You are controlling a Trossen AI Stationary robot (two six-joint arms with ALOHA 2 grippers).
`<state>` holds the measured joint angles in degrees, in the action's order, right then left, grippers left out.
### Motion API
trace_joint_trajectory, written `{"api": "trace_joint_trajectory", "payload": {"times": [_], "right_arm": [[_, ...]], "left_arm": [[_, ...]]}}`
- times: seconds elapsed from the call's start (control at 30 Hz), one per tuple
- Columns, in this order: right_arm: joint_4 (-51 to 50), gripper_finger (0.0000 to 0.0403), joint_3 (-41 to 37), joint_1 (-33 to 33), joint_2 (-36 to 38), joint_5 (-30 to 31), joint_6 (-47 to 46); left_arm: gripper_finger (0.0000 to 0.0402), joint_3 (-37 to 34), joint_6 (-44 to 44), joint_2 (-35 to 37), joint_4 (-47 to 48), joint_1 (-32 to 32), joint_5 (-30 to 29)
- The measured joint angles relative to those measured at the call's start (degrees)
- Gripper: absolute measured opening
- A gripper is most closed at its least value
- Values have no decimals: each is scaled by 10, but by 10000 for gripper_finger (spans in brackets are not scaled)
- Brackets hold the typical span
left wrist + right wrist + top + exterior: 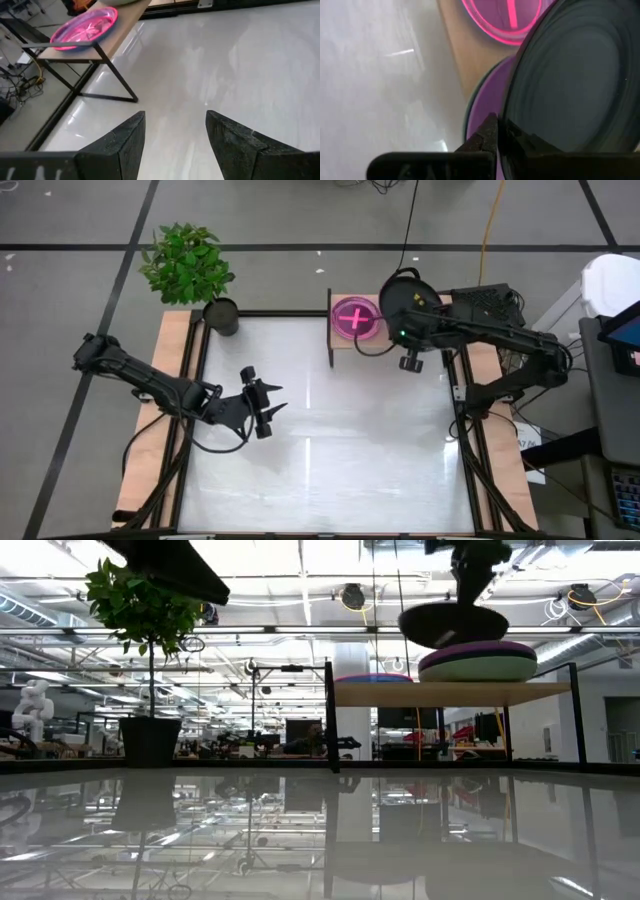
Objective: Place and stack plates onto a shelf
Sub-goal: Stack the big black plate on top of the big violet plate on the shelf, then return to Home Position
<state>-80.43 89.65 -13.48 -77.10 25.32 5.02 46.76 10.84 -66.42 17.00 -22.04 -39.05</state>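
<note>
Right gripper (496, 131) jaws clamped on the rim of the dark plate (575, 80), held above the purple plate (482, 112) stacked at the shelf's (338, 345) right end. Pink plate (356, 318) sits on the shelf's left end. Left gripper (175, 137) jaws apart and empty, over the table's (330, 440) left side.

Pink plate (355, 318), purple plate (482, 120), dark teal plate (570, 85), light-wood shelf (450, 693).

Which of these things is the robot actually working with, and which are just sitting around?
In the job: wooden shelf; pink plate on it; purple plate stacked there; dark plate held by the right gripper; left gripper, open, waiting.

Just around: potted plant; table.
</note>
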Motion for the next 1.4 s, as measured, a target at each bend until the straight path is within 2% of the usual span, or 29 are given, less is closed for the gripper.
{"api": "trace_joint_trajectory", "payload": {"times": [0.17, 0.37, 0.8, 0.93, 1.17, 1.4], "right_arm": [[1, 1, -23, -35, 0, -30, 1], [-2, 3, -45, -42, 0, -31, -14], [-27, 6, -57, -42, 0, -31, -48], [-26, 25, -57, -41, 0, -29, -70], [-17, 85, -57, -33, 0, -25, -104], [52, 106, -58, 27, 55, 2, -118]], "left_arm": [[213, -47, 8, 1, -49, -2, 0], [213, -100, 31, 1, -110, -2, 0], [213, -140, 45, 1, -188, -2, 5], [213, -140, 45, 1, -193, -2, 5], [213, -140, 45, 1, -194, -4, 12], [213, -141, 24, 2, -238, -23, 33]]}}
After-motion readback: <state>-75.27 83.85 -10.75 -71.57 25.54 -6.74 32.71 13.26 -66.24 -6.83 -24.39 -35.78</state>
